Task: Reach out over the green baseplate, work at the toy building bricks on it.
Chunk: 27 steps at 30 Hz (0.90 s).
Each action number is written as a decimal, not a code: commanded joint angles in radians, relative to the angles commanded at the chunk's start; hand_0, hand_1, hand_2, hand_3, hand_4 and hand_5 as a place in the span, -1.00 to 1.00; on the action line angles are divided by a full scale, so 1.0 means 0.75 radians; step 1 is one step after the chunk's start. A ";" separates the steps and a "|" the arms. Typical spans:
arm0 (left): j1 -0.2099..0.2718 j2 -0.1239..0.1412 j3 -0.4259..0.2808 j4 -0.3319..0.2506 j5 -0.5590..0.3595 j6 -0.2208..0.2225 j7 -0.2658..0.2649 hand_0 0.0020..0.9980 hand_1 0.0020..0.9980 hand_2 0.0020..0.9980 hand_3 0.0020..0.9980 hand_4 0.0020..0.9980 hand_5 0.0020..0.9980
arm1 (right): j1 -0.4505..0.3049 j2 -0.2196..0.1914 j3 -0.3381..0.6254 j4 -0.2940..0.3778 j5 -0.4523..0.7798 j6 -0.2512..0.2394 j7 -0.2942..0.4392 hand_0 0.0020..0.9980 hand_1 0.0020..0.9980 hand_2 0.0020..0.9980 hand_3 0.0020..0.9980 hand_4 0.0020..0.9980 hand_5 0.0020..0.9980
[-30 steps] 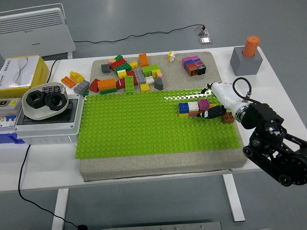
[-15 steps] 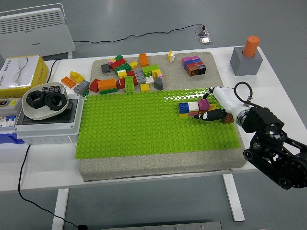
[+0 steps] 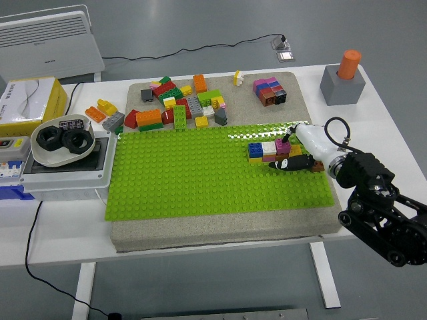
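Observation:
The green baseplate (image 3: 200,173) lies on a grey mat in the middle of the table. Near its right end a small cluster is pressed on: a blue brick (image 3: 255,149), a white brick (image 3: 269,147), a magenta brick (image 3: 283,145) and a yellow one (image 3: 296,151), over a low brown and orange row. My right hand (image 3: 283,152) reaches in from the right. Its white fingers with black tips stand apart around the magenta brick, one dark fingertip (image 3: 281,163) in front of it and another behind. A brown brick beside the hand is mostly hidden.
Loose bricks (image 3: 177,103) lie in a heap behind the baseplate, with a small stacked block (image 3: 269,91) at the back right. A grey holder with an orange cylinder (image 3: 343,81) stands far right. A bowl of black parts (image 3: 61,139) and an electrical box sit on the left.
My right hand has slid a little forward and left along the cluster. The bricks have not moved.

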 joint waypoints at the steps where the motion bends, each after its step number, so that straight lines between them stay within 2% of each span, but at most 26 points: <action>1: 0.000 0.000 0.000 0.000 0.000 0.000 0.000 0.46 -0.26 -0.35 0.01 -0.47 -1.00 | -0.001 0.000 0.000 0.000 0.000 0.000 0.000 0.65 0.67 0.75 0.23 1.00 0.17; 27: 0.001 -0.002 -0.002 0.000 0.000 0.001 -0.001 0.46 -0.26 -0.35 0.01 -0.47 -1.00 | -0.020 0.006 0.000 0.011 -0.002 0.004 -0.003 0.66 0.67 0.74 0.23 1.00 0.17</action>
